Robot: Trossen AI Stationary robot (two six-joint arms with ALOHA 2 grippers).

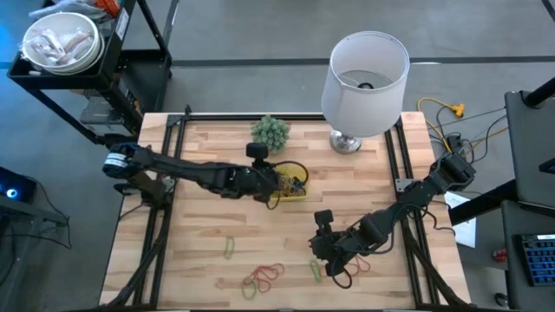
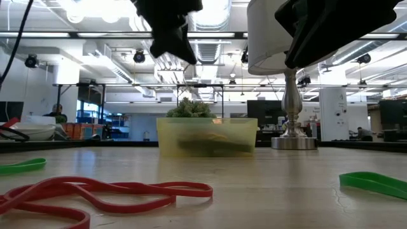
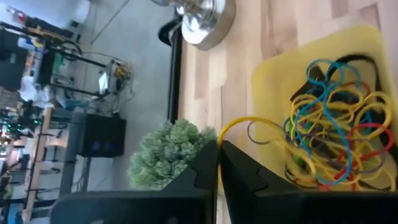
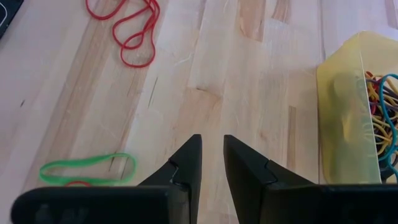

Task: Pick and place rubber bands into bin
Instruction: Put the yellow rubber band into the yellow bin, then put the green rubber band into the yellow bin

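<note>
My left gripper (image 3: 217,163) is pinched shut on a yellow rubber band (image 3: 239,127), whose loop arches from my fingertips out over the rim of the bin (image 3: 273,81). The yellow bin sits mid-table just in front of the little green plant (image 1: 270,131) and holds a tangle of yellow, blue and red bands (image 3: 339,134). My right gripper (image 4: 211,155) hovers with its fingers slightly apart and empty above the bare wood, with a green band (image 4: 87,168) and red bands (image 4: 127,28) lying flat nearby.
</note>
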